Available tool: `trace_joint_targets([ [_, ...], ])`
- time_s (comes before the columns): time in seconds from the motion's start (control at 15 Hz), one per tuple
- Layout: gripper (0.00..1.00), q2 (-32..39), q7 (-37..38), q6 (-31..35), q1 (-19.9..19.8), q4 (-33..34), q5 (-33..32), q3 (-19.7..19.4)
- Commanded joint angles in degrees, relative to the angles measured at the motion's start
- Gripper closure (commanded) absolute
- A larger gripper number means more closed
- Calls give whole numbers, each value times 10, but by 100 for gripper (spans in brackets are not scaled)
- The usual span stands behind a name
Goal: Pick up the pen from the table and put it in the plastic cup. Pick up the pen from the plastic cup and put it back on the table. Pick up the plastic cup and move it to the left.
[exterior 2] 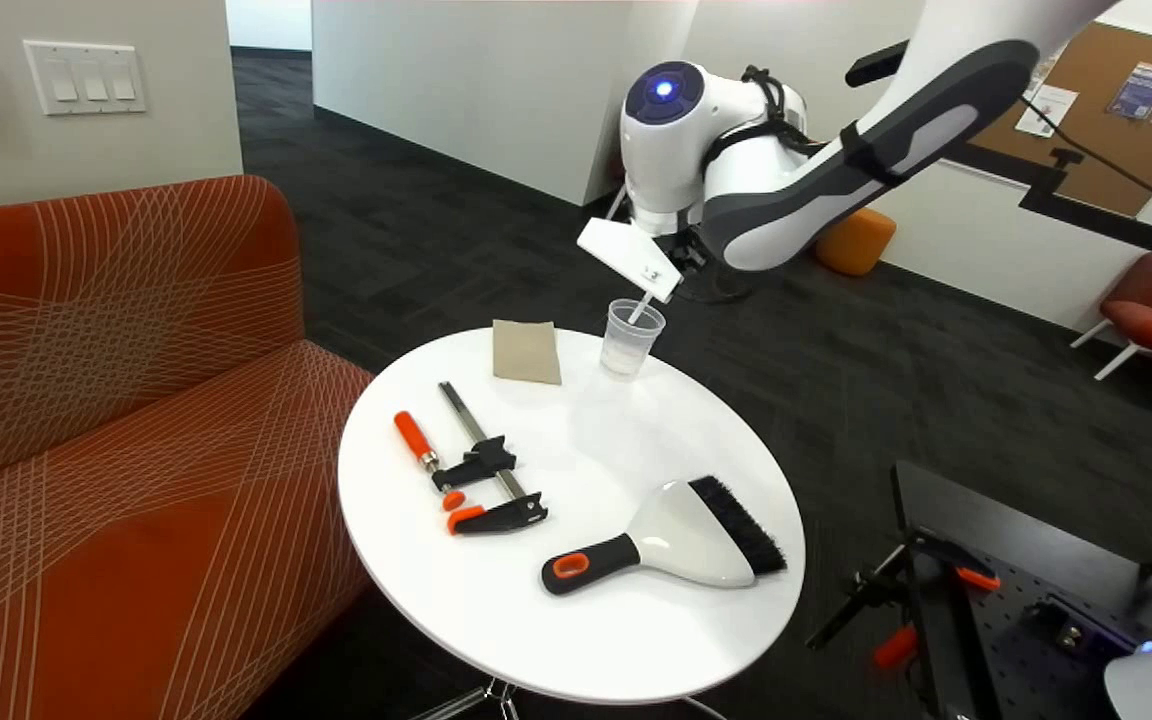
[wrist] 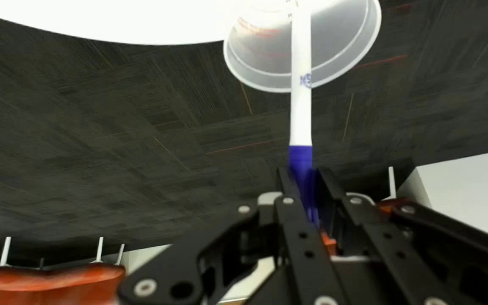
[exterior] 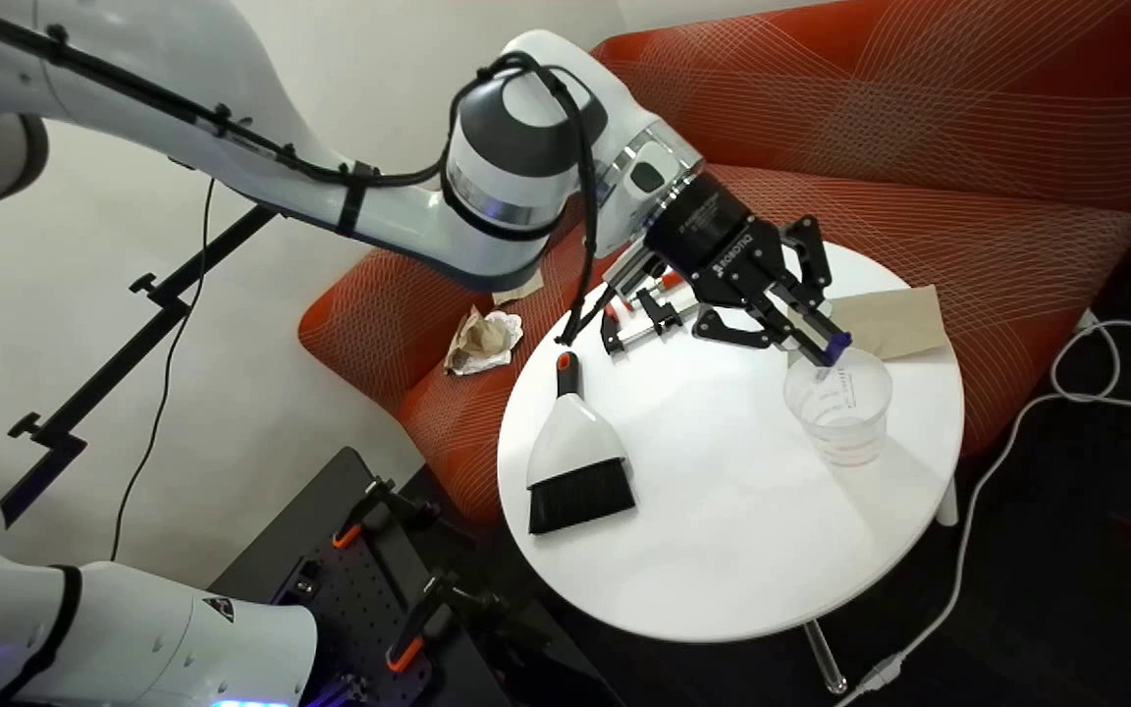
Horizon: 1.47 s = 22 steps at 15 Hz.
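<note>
I have the end effector (wrist: 303,178) pinched narrow on the blue end of the pen (wrist: 301,114); the pen's white part slants down into the plastic cup (exterior 2: 626,352), and I can't tell whether it touches bottom. In an exterior view the cup stands by the far edge of the tabletop (exterior 2: 576,640), brown paper (exterior 2: 526,352) left of it.

one claw (wrist: 303,182), one pen (wrist: 301,110), one plastic cup (exterior: 842,417), one table (exterior: 713,520), one brush (exterior 2: 691,545), one clamp (exterior 2: 491,457) on the table
</note>
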Motion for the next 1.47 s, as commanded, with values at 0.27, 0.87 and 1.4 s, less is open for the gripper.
trace_joint_targets([
  [0.27,96,-192,108,-10,-20,-159,-135,45],
  [0.87,96,-317,60,41,-123,-311,-67,133],
  [1.4,96,-267,10,158,-166,-335,40,131],
])
